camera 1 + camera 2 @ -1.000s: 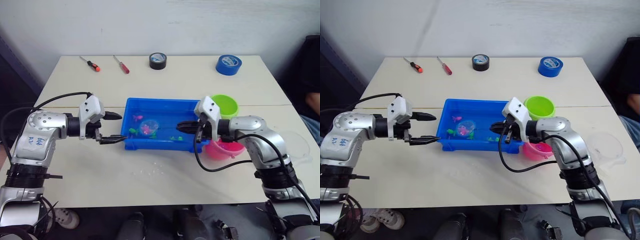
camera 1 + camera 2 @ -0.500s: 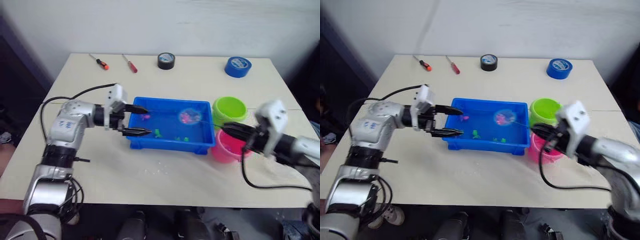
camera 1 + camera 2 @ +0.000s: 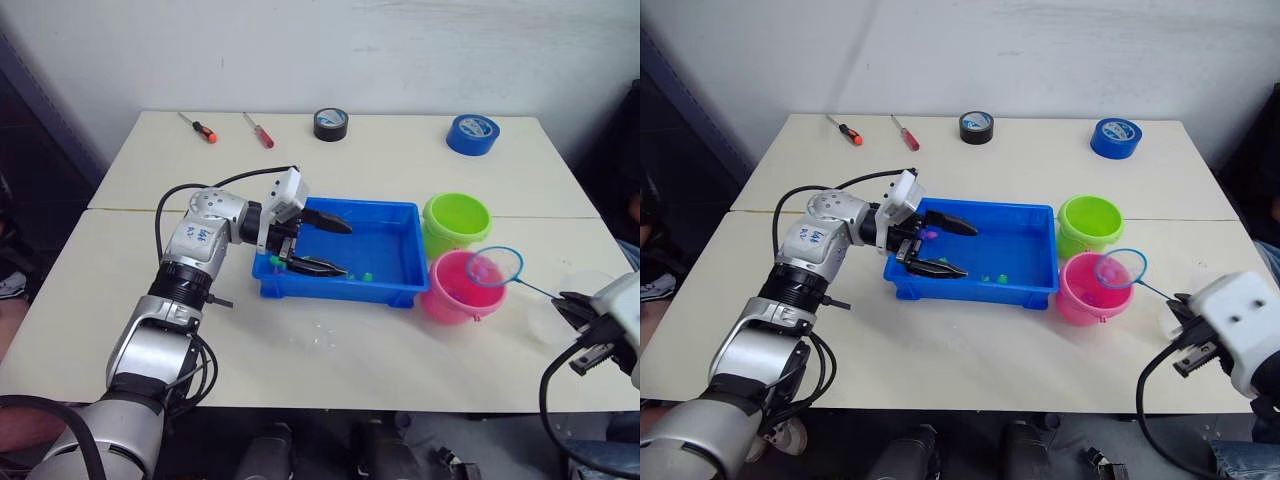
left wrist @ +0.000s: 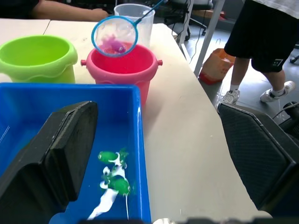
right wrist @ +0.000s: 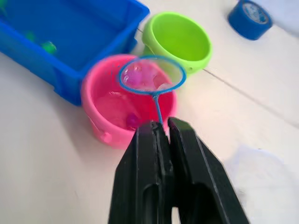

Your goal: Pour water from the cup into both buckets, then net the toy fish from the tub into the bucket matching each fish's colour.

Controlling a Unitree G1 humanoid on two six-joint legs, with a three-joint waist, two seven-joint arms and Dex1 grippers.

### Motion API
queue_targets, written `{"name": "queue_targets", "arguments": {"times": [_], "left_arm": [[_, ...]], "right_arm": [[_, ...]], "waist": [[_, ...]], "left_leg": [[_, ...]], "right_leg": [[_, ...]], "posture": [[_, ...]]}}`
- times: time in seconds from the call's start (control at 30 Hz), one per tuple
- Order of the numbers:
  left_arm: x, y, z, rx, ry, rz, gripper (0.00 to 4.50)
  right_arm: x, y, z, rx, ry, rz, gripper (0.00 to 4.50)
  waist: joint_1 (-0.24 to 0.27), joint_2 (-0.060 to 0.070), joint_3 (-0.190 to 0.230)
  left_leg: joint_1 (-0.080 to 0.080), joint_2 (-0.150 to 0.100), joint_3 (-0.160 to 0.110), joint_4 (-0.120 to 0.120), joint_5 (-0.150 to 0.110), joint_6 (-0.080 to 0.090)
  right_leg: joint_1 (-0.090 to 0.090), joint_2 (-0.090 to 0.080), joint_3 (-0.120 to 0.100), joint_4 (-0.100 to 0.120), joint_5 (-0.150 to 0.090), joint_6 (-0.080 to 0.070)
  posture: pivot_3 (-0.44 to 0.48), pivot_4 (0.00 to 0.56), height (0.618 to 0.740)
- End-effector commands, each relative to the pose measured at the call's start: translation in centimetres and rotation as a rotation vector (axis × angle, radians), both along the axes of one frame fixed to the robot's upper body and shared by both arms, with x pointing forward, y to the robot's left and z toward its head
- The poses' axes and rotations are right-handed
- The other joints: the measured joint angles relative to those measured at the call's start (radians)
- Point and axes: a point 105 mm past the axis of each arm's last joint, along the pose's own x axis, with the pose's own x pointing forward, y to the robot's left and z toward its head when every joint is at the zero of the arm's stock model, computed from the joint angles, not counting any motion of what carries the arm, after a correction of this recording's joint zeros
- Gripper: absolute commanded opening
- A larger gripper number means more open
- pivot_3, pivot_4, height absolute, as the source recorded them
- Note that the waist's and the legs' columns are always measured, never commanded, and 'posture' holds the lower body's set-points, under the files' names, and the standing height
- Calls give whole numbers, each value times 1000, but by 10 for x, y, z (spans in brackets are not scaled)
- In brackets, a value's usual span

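Setting: pale table (image 3: 400, 170) against a white wall is carrying the blue tub (image 3: 392, 285), the green bucket (image 3: 456, 222) and the pink bucket (image 3: 462, 290) at its right end; two screwdrivers and two tape rolls are lying far back.
Change: a second ago the net (image 3: 494, 266) was sitting down in the tub among the fish; now it is hanging over the pink bucket, carrying a pink fish (image 4: 113, 45) in its mesh (the head camera has hardly swung, so most of the apparent shift is the net's).
Meaning: this catch is matching its bucket, so tipping it out looks like the next step; one pink fish seems to be lying in that bucket already.
Net axis: the handle is running from the right end effector (image 5: 163, 127) forward and toward the robot's left, hoop end leading, lying close to level.
Right end effector: clamping the thin blue handle between closed fingers.
Left end effector (image 3: 325, 246): spread wide, holding nothing, hanging over the tub's left half.
Remaining: green fish (image 4: 112, 157) are sitting in the tub.
Cup (image 4: 135, 14): standing to the right of the pink bucket.
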Motion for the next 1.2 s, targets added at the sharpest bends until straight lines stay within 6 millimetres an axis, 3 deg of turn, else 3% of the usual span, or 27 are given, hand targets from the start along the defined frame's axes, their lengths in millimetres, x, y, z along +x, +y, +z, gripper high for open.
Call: {"name": "queue_targets", "arguments": {"times": [0.03,0.27,0.5,0.57,0.7,0.87,0.9,1.0,1.2], "left_arm": [[1,-4,5,-1,-40,-20,4443],[5,-2,7,-5,-55,-10,4443],[9,4,8,-3,-65,24,4443],[11,8,7,-1,-64,42,4443],[18,24,6,11,-63,124,4443],[30,65,-2,42,-48,300,4443],[30,81,-6,58,-46,356,4443],[21,113,-7,83,-49,459,4443],[-6,144,-5,105,-49,584,4443]], "right_arm": [[1,26,13,-567,-130,252,0],[4,26,11,-972,-205,459,0],[7,9,15,-956,-214,425,0],[10,9,22,-857,-258,386,0],[24,34,40,-396,-360,354,0],[52,72,35,5,-268,441,0],[64,82,31,92,-230,457,0],[89,112,20,254,-106,509,0],[118,149,3,386,74,583,0]], "waist": [[-2,-1,0],[2,-3,0],[2,-3,0],[1,-3,0],[-18,-2,0],[-37,-2,0],[-37,-2,0],[-52,-2,0],[-32,-2,0]], "left_leg": [[0,1,0,0,0,0],[2,-1,2,1,2,-3],[2,-1,2,1,2,-3],[2,-1,2,1,2,-3],[3,1,2,1,2,-4],[6,3,1,0,2,-5],[6,3,1,0,2,-5],[6,4,0,0,2,-7],[-3,3,-5,1,2,-9]], "right_leg": [[0,1,0,0,0,0],[1,0,1,1,-1,2],[2,-1,1,0,-1,2],[2,-1,1,0,-1,2],[3,-1,1,1,-1,2],[4,0,1,2,-1,1],[4,0,1,2,-1,1],[3,0,0,2,-1,0],[-4,-2,-2,5,-2,-1]], "posture": [[0,150,736],[0,150,736],[0,150,736],[0,150,736],[0,150,736],[0,150,736],[0,150,736],[0,150,736],[0,150,736]]}}
